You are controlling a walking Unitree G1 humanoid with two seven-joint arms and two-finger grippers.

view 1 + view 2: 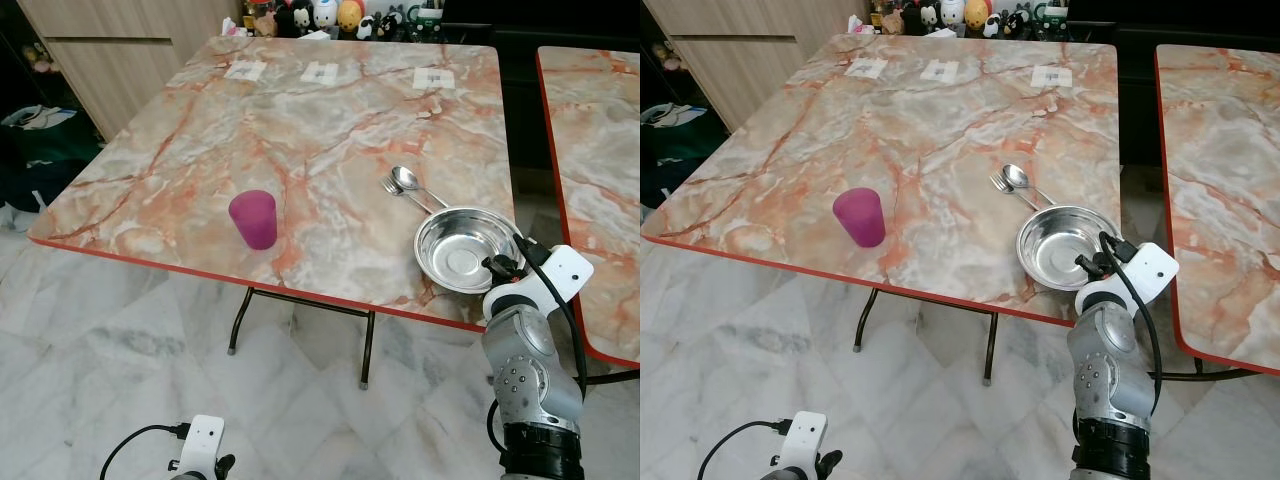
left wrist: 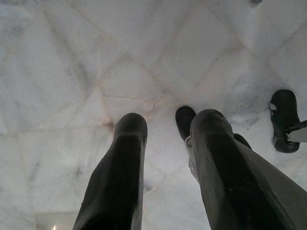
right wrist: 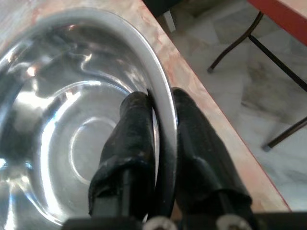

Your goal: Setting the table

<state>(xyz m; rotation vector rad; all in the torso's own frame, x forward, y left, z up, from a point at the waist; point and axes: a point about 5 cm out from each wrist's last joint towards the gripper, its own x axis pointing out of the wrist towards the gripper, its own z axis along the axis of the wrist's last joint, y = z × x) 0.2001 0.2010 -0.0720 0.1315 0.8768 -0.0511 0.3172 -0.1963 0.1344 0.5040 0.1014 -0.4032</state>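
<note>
**Right gripper pinching the rim of the steel bowl at the tabletop's near edge**

The shiny, round stainless-steel bowl (image 1: 466, 250) sits on the orange-veined marble tabletop (image 1: 300, 130), close to its red-trimmed near edge and towards the robot's right. The right gripper (image 3: 160, 124) is clamped on the bowl's rim: in the right wrist view one black finger lies inside the wall and the other outside, with the thin metal lip between them.

The bowl looks light, rigid and hard to damage, but its polished surface is probably slippery, and a grip on one side of the rim could let it tilt or swing once lifted. A deep, firm pinch on the rim seems the sensible hold, since the wall is too smooth and curved to grasp elsewhere.

Just beyond the bowl lie a silver metal spoon (image 1: 408, 181) and a silver metal fork (image 1: 397, 190), side by side, their handles reaching towards the bowl's far rim. A translucent magenta plastic cup (image 1: 254, 219) stands upright well to the left, likely light and easy to tip.

The left gripper (image 2: 163, 158) hangs idle over the pale marble floor (image 2: 72, 72), fingers apart and empty.
</note>
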